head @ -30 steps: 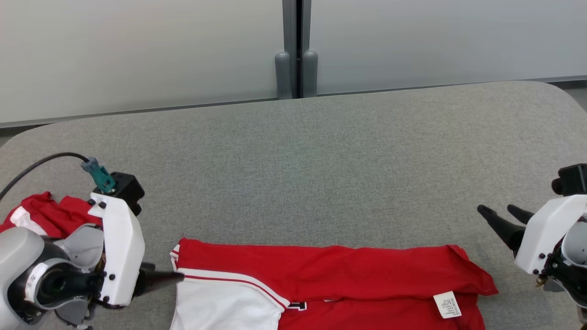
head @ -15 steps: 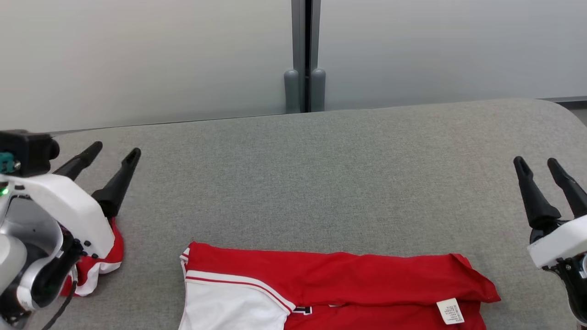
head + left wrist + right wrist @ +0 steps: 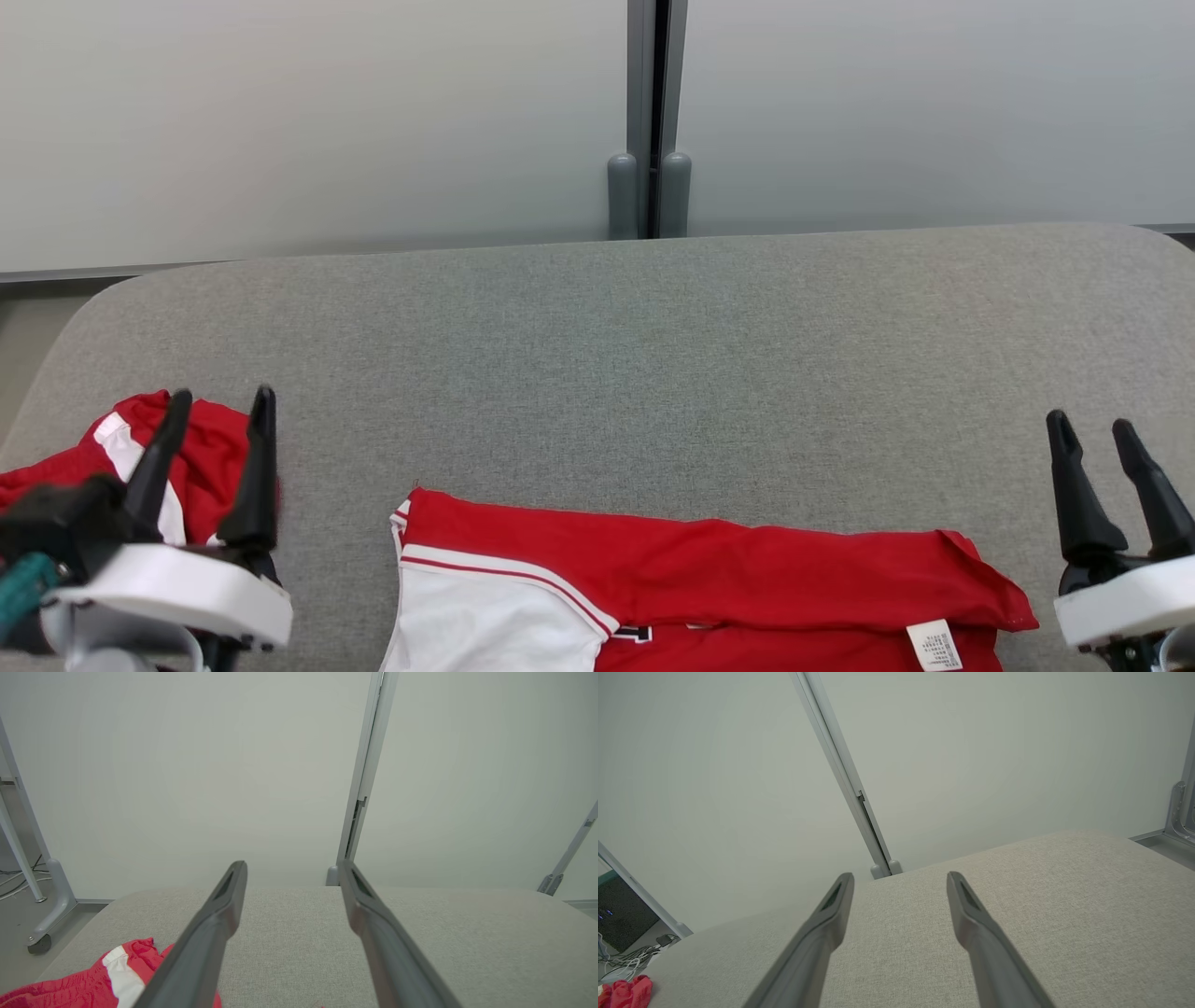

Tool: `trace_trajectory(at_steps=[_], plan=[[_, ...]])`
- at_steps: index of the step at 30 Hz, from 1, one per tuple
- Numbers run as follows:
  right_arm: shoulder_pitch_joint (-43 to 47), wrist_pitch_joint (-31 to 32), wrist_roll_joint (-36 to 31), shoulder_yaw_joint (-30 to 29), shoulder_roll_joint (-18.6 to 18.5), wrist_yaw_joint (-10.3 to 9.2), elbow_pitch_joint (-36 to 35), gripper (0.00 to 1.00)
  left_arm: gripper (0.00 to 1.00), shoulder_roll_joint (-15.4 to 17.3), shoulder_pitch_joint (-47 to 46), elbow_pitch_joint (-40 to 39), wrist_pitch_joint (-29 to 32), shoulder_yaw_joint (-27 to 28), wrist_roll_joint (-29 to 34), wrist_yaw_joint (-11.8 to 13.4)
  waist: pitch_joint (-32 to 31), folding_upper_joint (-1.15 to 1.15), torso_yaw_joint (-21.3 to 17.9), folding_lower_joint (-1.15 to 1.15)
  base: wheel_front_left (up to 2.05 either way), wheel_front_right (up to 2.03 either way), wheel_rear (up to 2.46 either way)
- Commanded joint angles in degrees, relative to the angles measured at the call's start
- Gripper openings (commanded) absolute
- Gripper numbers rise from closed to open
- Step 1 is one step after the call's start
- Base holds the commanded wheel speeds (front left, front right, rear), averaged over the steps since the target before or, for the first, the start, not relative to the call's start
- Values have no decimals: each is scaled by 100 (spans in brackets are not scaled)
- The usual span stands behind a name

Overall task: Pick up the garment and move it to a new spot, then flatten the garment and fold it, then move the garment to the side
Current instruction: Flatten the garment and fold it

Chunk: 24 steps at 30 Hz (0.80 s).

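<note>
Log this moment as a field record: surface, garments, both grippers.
surface: grey fabric table, pale panels behind
folded jersey: red and white, flat at the near edge, white label near its right end
crumpled garment: red and white, bunched at the table's left, apart from the jersey
left gripper: open, empty, in front of the crumpled garment in the head view
right gripper: open, empty, at the table's right

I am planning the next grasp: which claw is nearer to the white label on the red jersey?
Right. The right claw is just right of the white label; the left claw is far left, beyond the opposite end of the jersey.
</note>
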Motion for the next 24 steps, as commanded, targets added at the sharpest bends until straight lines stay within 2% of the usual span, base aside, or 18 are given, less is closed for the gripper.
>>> trace_trajectory(at_steps=[1,6,9,18,24], plan=[[81,-65,20,2,-4,2,12,100,100,-72,132,27,-35,69,80,35,-3,0,4,0,0,0,0],[402,-160,10,35,-10,2,87,100,100,-658,681,8,-46,427,624,-55,-18,0,33,0,0,0,0],[521,-181,57,85,-40,2,111,100,100,-897,961,-13,-46,652,948,-150,-25,0,34,0,0,0,0],[510,-2,67,148,-89,2,225,100,100,-1240,1314,79,-48,991,1376,-510,-66,0,-5,0,0,0,0],[417,740,99,224,-20,3,753,100,100,-1419,1297,147,-49,985,1472,-644,-37,0,-27,0,0,0,0]])
